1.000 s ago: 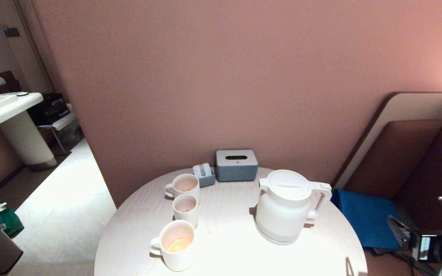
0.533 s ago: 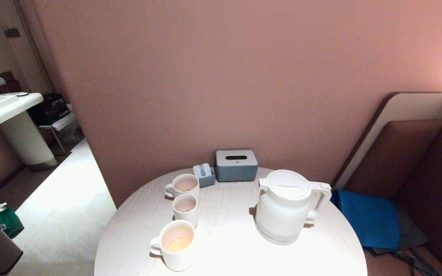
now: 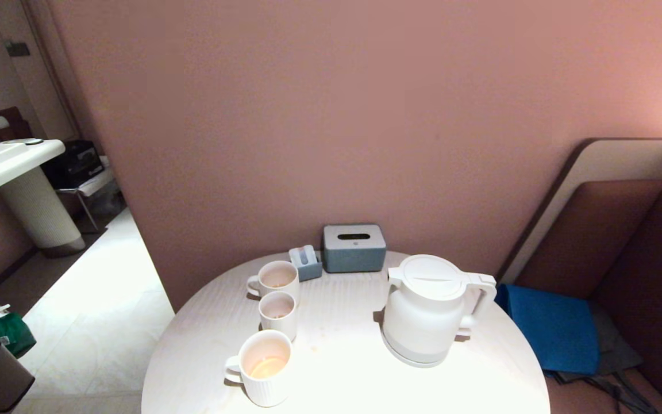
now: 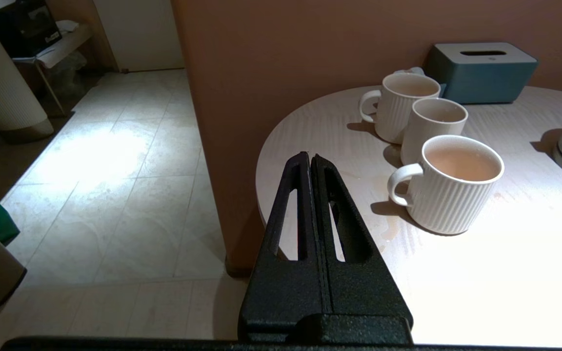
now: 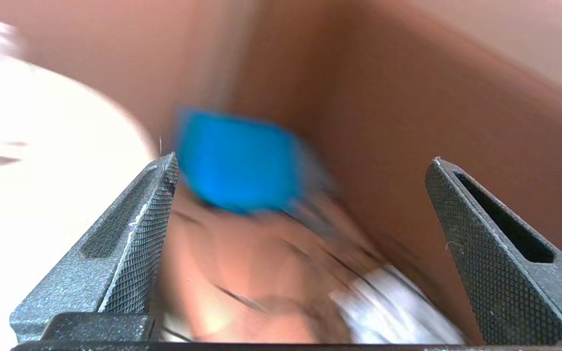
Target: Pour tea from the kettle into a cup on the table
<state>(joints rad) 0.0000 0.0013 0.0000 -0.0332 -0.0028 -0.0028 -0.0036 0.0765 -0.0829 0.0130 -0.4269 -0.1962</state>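
Observation:
The white kettle (image 3: 431, 307) stands upright on its base disc at the right of the round table (image 3: 342, 374), lid on, handle to the right. Three white ribbed cups line the left side: near cup (image 3: 265, 368) (image 4: 456, 190) holds pale amber tea (image 3: 266, 366), with the middle cup (image 3: 278, 313) and far cup (image 3: 276, 279) behind it. My left gripper (image 4: 309, 158) is shut and empty, off the table's left edge, short of the near cup. My right gripper (image 5: 303, 161) is open and empty, low beside the table's right edge, out of the head view.
A grey-blue tissue box (image 3: 354, 247) and a small blue holder (image 3: 306, 262) sit at the table's back by the pink wall. A bench seat with a blue cushion (image 3: 549, 328) lies right of the table. Small tea drips (image 4: 392, 229) mark the tabletop beside the near cup.
The right arm, visible at the lower right edge of the head view one second ago, has dropped out of that view. Kettle and cups have not moved.

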